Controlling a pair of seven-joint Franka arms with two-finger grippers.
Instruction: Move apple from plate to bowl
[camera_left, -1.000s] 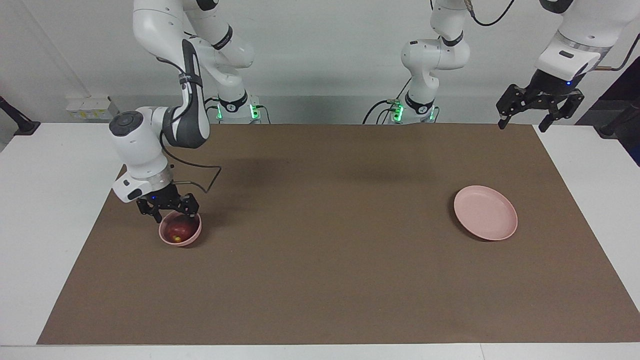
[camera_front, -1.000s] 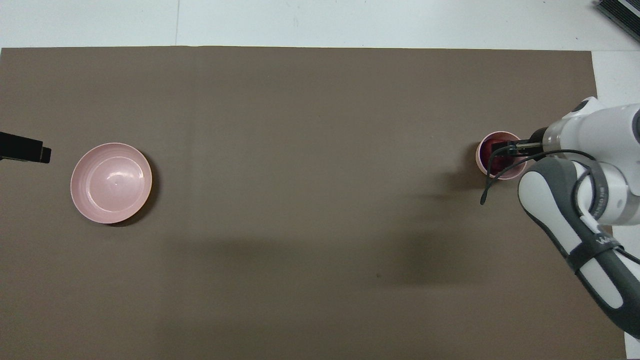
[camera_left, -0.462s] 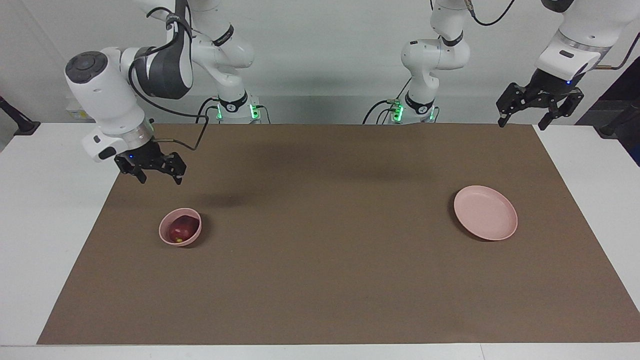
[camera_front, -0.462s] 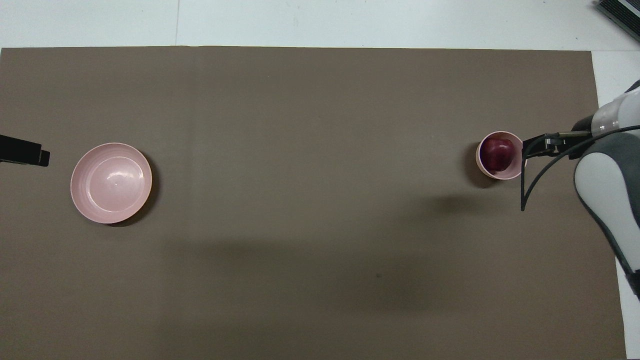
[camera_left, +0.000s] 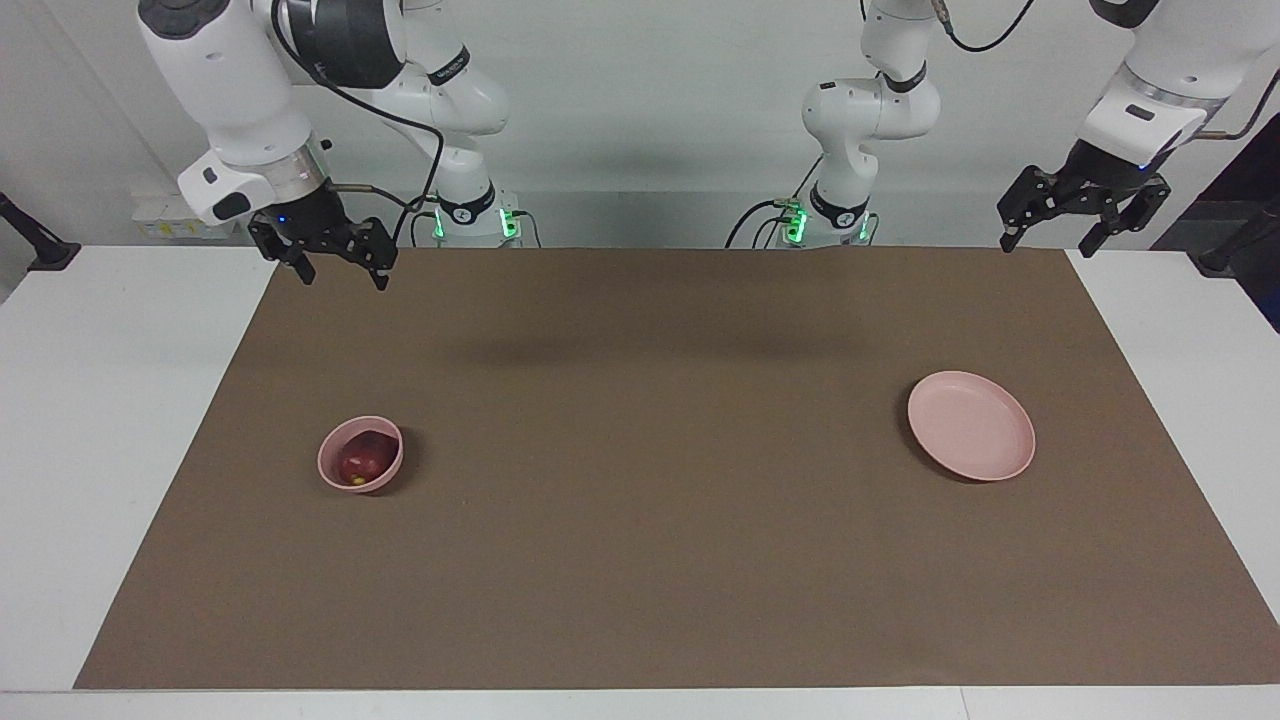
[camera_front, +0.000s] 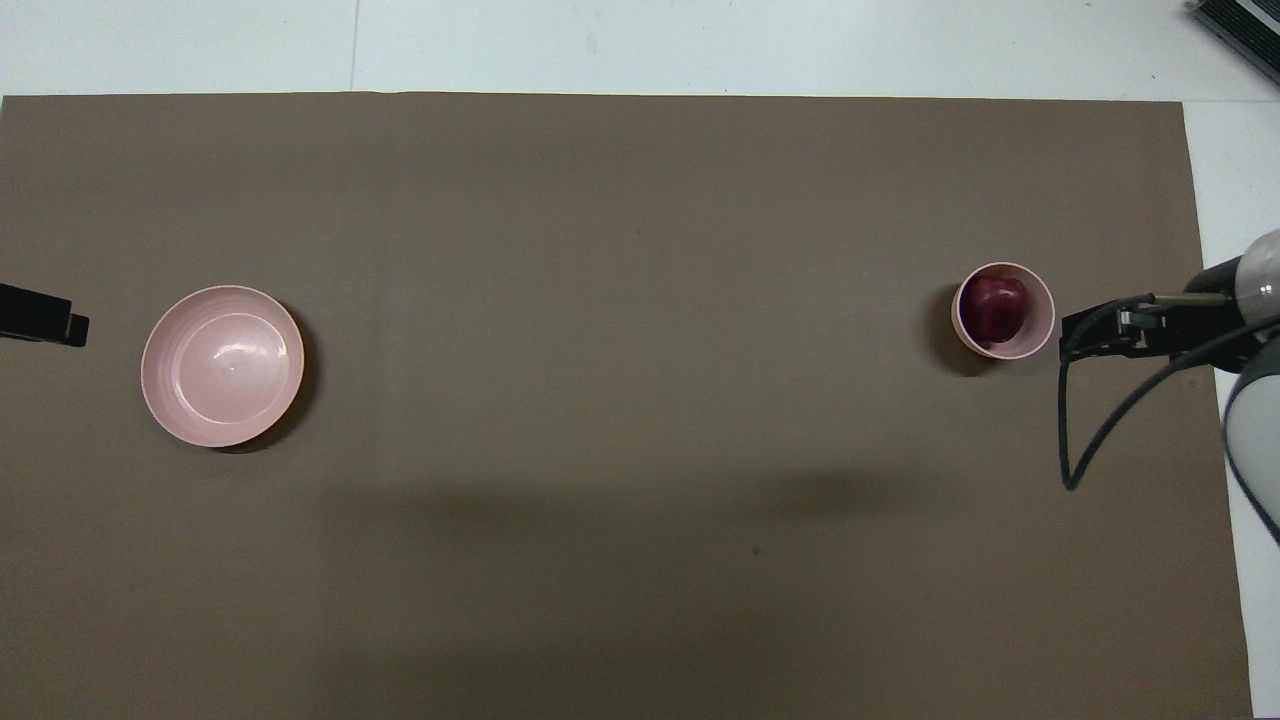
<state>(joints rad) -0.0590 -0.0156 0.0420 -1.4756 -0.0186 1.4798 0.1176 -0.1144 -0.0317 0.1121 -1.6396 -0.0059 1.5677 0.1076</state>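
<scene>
Apple inside bowl, dark red with a small yellowish patch, toward the right arm's end of the bench. Bowl on brown mat, upright. Plate bare, toward the left arm's end, well apart from the bowl, about as near the robots as the bowl. Right gripper raised in the air over the mat's end on its own side, fingers spread wide, holding nothing, well clear of the bowl. Left gripper raised by the middle of the mat's edge at its own end, fingers wide too, empty, waiting.
</scene>
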